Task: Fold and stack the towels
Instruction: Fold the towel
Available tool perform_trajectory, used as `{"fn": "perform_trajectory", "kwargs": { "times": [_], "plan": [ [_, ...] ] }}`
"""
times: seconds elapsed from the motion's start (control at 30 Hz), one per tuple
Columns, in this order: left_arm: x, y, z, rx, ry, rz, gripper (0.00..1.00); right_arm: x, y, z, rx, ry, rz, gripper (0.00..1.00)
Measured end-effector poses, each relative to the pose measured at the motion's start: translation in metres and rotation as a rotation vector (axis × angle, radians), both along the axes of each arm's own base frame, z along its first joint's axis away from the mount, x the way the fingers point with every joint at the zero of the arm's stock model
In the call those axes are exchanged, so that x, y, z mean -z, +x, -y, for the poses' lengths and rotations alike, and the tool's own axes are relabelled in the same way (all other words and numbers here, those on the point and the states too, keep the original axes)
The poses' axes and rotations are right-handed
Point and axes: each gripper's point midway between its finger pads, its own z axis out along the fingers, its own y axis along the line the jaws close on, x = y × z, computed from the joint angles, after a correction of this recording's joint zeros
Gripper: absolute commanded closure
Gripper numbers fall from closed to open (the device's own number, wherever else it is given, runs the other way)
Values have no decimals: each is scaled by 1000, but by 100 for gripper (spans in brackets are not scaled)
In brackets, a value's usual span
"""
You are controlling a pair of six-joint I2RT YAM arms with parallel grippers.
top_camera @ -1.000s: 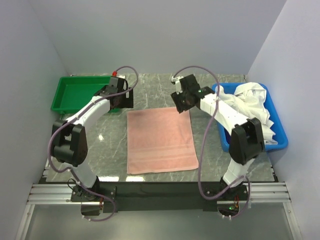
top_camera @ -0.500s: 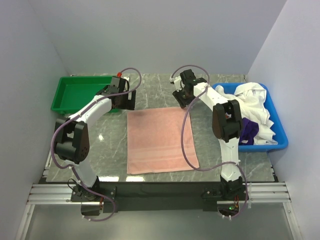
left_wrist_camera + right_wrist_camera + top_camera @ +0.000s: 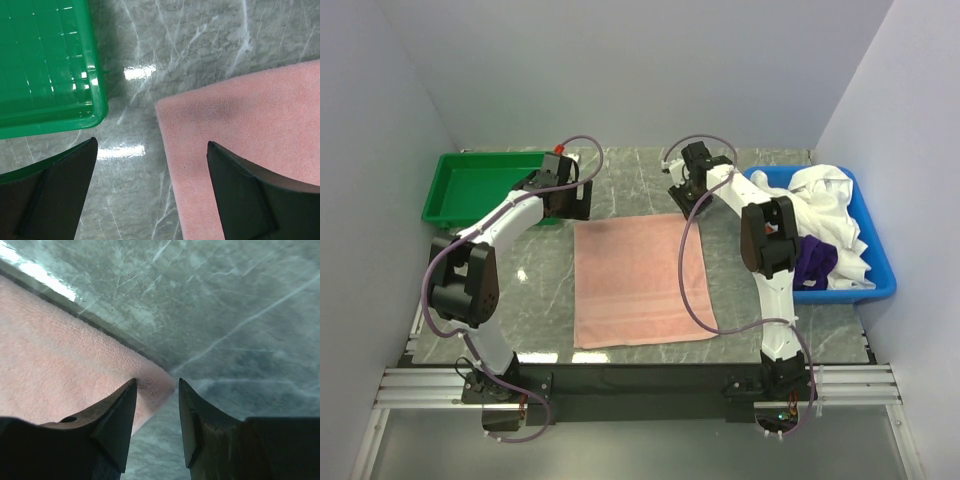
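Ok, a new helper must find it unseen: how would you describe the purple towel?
Start at the blue plastic bin on the right of the grey marble table. In its near-left part, a soft deep purple towel lies bunched against crumpled white towels. It is the only dark cloth there.

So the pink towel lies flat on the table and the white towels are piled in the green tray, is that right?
Not quite: the top view shows the white towels piled in the blue bin, not the green tray. The pink towel does lie flat.
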Motion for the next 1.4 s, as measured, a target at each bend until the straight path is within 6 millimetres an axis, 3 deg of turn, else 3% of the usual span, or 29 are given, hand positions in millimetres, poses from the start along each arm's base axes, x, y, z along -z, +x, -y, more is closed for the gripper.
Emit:
{"fn": "perform_trajectory", "kwargs": {
  "times": [0.1,0.4,0.5,0.77,1.4],
  "plan": [
    [0,0,1,5,2,0,4,13,-2,0,-1,-4,-27,59],
    [14,-1,8,24,5,-39,4,11,-2,-3,-7,7,-39,59],
    [25,0,9,25,15,-70,4,11,-3,-3,-8,11,-44,75],
    [37,10,12,33,33,-107,4,13,-5,-2,-6,36,-47,100],
    [60,34,26,168,67,-150,10,12,2,26,65,1,29,100]
  ]
}}
